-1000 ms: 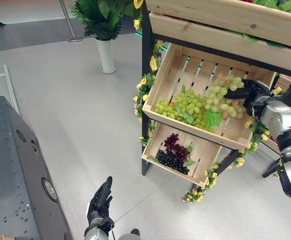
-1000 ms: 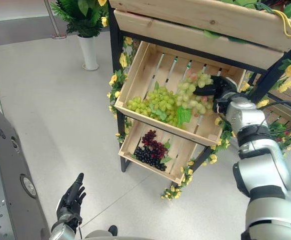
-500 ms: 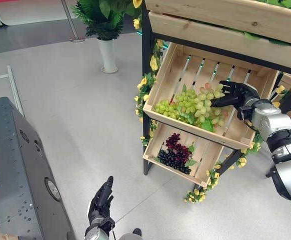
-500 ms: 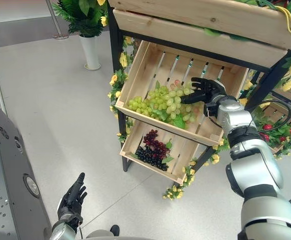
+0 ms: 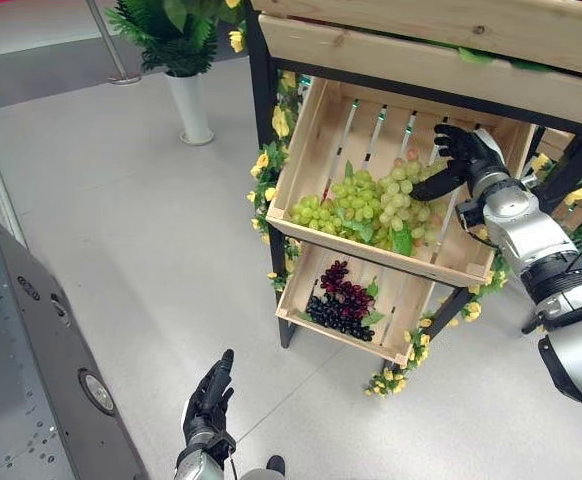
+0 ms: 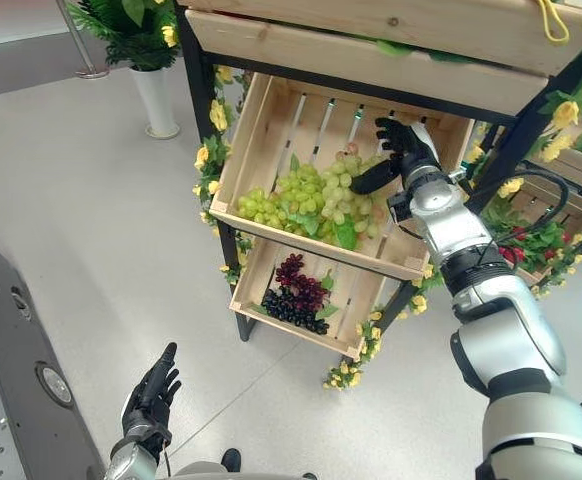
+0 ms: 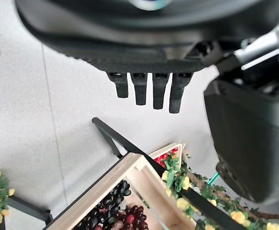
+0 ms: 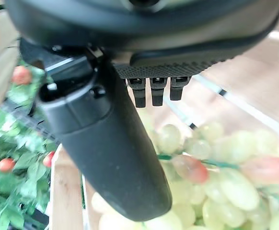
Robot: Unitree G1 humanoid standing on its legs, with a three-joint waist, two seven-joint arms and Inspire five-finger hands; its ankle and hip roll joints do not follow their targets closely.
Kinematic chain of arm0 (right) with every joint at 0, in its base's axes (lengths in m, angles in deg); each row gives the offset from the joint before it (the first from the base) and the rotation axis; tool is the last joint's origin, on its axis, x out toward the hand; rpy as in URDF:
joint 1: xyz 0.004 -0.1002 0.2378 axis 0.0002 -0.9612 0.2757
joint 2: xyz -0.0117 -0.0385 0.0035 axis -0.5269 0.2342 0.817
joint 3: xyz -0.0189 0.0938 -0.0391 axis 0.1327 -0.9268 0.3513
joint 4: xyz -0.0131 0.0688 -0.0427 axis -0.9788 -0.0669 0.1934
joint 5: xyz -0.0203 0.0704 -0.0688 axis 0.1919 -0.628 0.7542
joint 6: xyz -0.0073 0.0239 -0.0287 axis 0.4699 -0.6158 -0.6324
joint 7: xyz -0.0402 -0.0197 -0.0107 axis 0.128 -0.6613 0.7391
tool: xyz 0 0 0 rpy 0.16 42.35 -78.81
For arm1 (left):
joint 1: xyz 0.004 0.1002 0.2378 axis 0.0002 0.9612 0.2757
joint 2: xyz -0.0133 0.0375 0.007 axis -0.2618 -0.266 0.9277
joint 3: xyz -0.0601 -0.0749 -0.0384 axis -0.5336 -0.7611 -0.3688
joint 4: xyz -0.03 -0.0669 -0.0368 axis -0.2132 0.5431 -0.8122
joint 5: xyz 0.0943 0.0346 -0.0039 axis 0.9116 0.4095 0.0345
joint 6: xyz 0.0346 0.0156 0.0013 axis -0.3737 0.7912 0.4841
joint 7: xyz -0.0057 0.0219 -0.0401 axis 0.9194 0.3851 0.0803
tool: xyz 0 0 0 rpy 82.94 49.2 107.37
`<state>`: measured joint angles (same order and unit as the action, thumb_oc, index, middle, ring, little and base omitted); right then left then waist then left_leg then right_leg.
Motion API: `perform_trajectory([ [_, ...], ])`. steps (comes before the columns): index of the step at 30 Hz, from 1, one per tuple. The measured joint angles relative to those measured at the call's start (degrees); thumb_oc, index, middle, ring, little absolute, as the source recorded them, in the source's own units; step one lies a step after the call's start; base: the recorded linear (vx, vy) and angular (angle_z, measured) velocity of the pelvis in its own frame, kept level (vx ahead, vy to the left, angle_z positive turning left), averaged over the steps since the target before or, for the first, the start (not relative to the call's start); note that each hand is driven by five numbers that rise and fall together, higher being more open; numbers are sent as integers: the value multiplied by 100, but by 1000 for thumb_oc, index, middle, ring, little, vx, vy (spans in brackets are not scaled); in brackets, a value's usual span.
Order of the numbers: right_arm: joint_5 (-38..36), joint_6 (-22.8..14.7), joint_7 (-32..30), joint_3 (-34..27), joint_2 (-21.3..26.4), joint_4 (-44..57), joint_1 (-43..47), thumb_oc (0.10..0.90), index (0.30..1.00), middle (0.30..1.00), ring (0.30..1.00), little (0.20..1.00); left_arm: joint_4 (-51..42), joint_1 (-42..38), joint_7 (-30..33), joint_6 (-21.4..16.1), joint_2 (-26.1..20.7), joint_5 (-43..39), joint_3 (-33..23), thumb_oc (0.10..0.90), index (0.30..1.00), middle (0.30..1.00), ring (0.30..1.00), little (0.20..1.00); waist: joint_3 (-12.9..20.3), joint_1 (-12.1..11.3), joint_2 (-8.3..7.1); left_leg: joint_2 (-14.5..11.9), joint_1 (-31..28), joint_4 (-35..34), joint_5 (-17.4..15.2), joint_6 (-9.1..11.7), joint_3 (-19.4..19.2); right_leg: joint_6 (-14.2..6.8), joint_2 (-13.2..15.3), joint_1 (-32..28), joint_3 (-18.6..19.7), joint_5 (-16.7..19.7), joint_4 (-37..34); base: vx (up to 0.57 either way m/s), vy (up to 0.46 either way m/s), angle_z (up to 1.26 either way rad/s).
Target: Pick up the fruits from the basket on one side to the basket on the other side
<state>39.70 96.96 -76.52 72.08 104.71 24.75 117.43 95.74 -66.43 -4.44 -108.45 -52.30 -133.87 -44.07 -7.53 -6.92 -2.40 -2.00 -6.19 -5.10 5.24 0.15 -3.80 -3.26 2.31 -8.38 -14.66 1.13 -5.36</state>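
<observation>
In the left eye view, the right robot hand [image 5: 463,152] is seen with fingers spread loosely, hovering over the right end of the green grapes [image 5: 366,207], which lie heaped in the upper wooden crate [image 5: 311,140] of a black-framed shelf [image 5: 267,130]. The thumb reaches down to the edge of the bunch; nothing is held. In the lower crate [image 5: 403,300], dark grapes [image 5: 339,301] are piled. Yellow flowers [image 5: 262,165] are strung along the frame, and a potted plant [image 5: 176,60] stands on the floor beyond. The left robot hand [image 5: 211,392] is held low over the floor, fingers straight, beside a grey machine casing [image 5: 31,370].

In the right eye view, a further crate with red fruit [image 6: 516,250] is seen behind the right arm, past a black post.

In the left wrist view, straight fingers [image 7: 146,91] are shown above the floor, with the dark grapes [image 7: 113,215] in their crate beyond.

In the right wrist view, the thumb [image 8: 106,158] is shown extended over the green grapes [image 8: 211,187], some blushed pink, with the fingers [image 8: 154,91] uncurled.
</observation>
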Motion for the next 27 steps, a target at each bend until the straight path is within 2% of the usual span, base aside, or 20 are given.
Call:
perform_trajectory([
  [5, 152, 0, -242, -3, 20, 1163, -406, 800, 900, 900, 900, 900, -67, 0, 69, -2, 9, 0, 111, 800, 900, 900, 900, 900, 0, 48, 6, -2, 1, -1, -5, -4, -17, 0, -1, 7, 18, 0, 1, -1, -1, -1],
  [9, 415, -15, -355, -28, -99, 2504, -1146, 800, 900, 900, 900, 900, -223, 12, 199, -1, 43, 3, 112, 800, 900, 900, 900, 900, 1, 117, 7, 0, 59, -1, -7, -10, -45, -8, 4, 74, 46, 11, 2, -9, 1, -2],
  [14, 868, -21, -358, -27, -188, 3170, -1776, 800, 900, 900, 900, 900, -346, 6, 343, -2, 89, 4, 119, 800, 900, 900, 900, 900, 0, 155, 8, 2, 66, -1, -17, -23, -114, -12, 5, 114, 124, 21, 3, -21, -1, -7],
  [18, 1277, -16, -356, -25, -185, 3500, -2160, 800, 900, 900, 900, 900, -368, -1, 473, -2, 107, 4, 146, 800, 900, 900, 900, 900, 0, 281, 7, 2, 85, -2, -24, -31, -147, -21, 8, 152, 160, 27, 2, -12, -3, -6],
  [24, 1274, -32, -347, -27, -80, 3908, -2549, 800, 900, 900, 900, 900, -380, -24, 588, -4, 148, 3, 164, 800, 900, 900, 900, 900, -4, 421, 14, 0, 98, -4, -33, -41, -204, -27, 9, 188, 212, 40, 1, -2, 2, -5],
  [27, 1611, -344, -350, -28, -81, 4269, -2977, 800, 900, 900, 900, 900, -381, -22, 624, -5, 166, 4, 164, 800, 900, 900, 900, 900, -16, 446, 32, -3, 94, -4, -51, -47, -287, -34, 8, 222, 300, 52, 1, -13, -1, -13],
])
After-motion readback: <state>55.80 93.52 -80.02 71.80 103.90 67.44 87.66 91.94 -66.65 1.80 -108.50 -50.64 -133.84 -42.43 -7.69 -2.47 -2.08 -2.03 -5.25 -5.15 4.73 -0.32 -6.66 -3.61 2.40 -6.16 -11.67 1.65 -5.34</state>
